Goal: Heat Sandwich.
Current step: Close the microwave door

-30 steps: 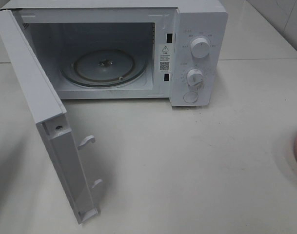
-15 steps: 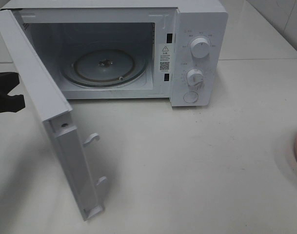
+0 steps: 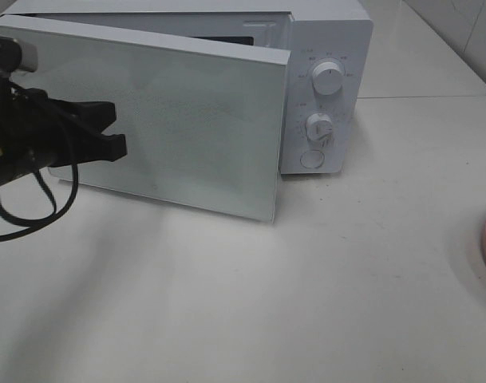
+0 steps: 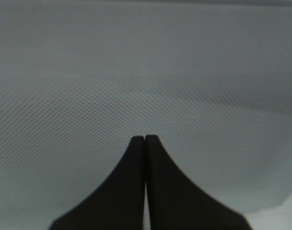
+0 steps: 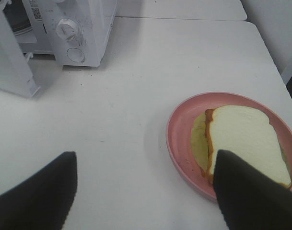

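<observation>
While its two black fingers are pressing together with nothing between them, the left gripper (image 3: 121, 130) is leaning against the outer face of the microwave door (image 3: 195, 128), which is standing partly swung toward the microwave (image 3: 326, 80). Hovering with jaws spread wide and empty, the right gripper (image 5: 146, 191) is looking down on the sandwich (image 5: 244, 143), which is lying on the pink plate (image 5: 181, 127) near the table's (image 3: 346, 279) right edge.
</observation>
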